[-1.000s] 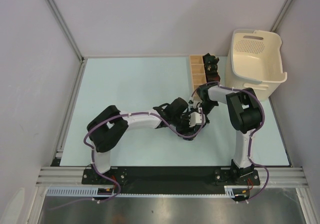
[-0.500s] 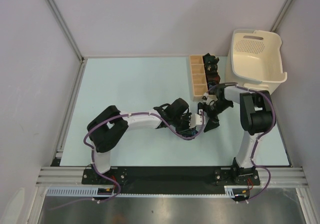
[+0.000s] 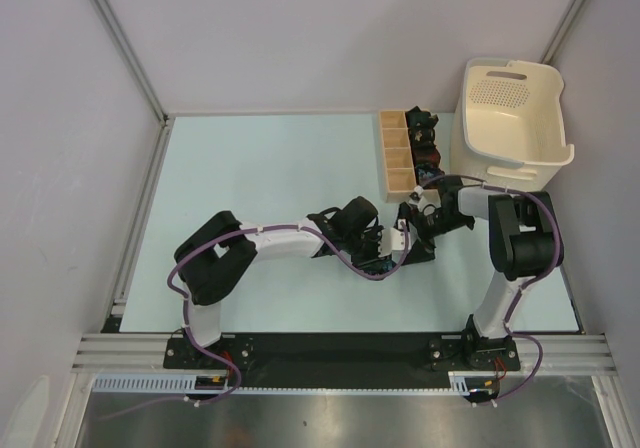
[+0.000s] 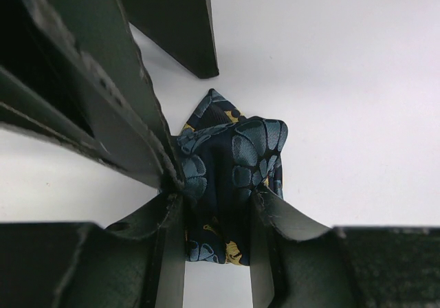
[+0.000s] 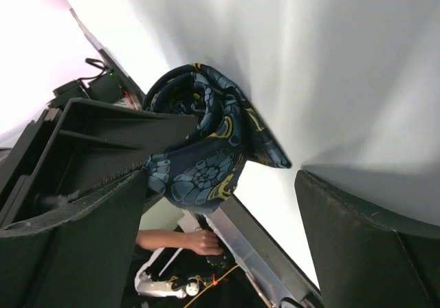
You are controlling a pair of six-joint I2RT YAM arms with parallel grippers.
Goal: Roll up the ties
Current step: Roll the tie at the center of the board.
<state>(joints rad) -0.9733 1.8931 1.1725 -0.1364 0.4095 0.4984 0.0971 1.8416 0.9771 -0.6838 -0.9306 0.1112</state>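
A navy tie with blue, teal and yellow flowers is wound into a roll [image 4: 232, 158]. My left gripper [image 4: 217, 215] is shut on it, one finger pressing each side, just above the table. In the right wrist view the same roll [image 5: 206, 150] hangs from a left finger [image 5: 103, 139]. My right gripper [image 5: 223, 184] stands open just beside the roll, and its fingers [image 4: 175, 23] touch nothing. From above, both grippers meet at mid-table, left [image 3: 393, 251] and right [image 3: 414, 230]. Small dark tie coils [image 3: 422, 136] sit in the wooden box.
The tan divided wooden box [image 3: 396, 154] lies at the back right, close behind the right gripper. A cream plastic basket [image 3: 512, 118] stands beside it in the far right corner. The pale green table [image 3: 260, 168] stretches left of the arms.
My right gripper has gone from shut to wide open and pulled back to the right, off the roll. The left gripper has closed tighter on the roll and stayed in place.
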